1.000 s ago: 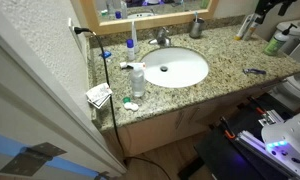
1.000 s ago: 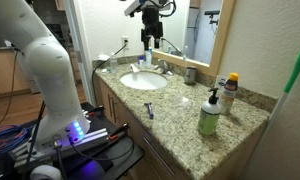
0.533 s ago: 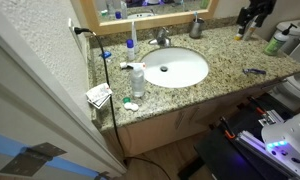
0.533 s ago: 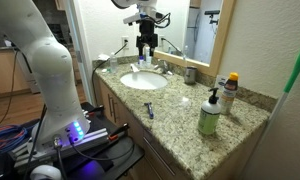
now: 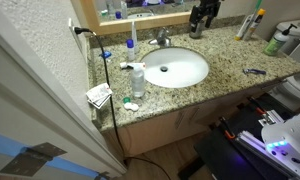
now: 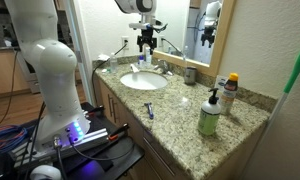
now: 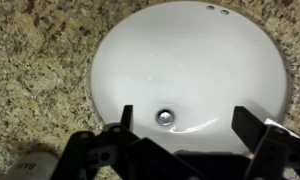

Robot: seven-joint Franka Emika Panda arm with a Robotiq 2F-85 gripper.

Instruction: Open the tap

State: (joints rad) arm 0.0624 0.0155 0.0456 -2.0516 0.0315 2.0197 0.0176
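The tap [image 5: 162, 39] is a small silver faucet at the back rim of the white oval basin [image 5: 190, 75]; it also shows in an exterior view [image 6: 162, 67] behind the basin [image 6: 143, 84]. My gripper [image 5: 202, 14] hangs in the air above the counter, apart from the tap, also seen in an exterior view [image 6: 145, 41]. In the wrist view its fingers [image 7: 187, 120] are spread open and empty, looking straight down into the basin [image 7: 190, 50] with its drain [image 7: 166, 117]. The tap does not show in the wrist view.
A clear plastic bottle [image 5: 137, 78] stands left of the basin. A metal cup [image 6: 190, 75] stands near the tap. A green bottle [image 6: 208, 113], a razor [image 5: 254, 71], folded paper [image 5: 98, 95] and a mirror [image 6: 205, 25] are on or behind the granite counter.
My gripper has moved from the counter's far end across to above the sink. Nothing on the counter has moved.
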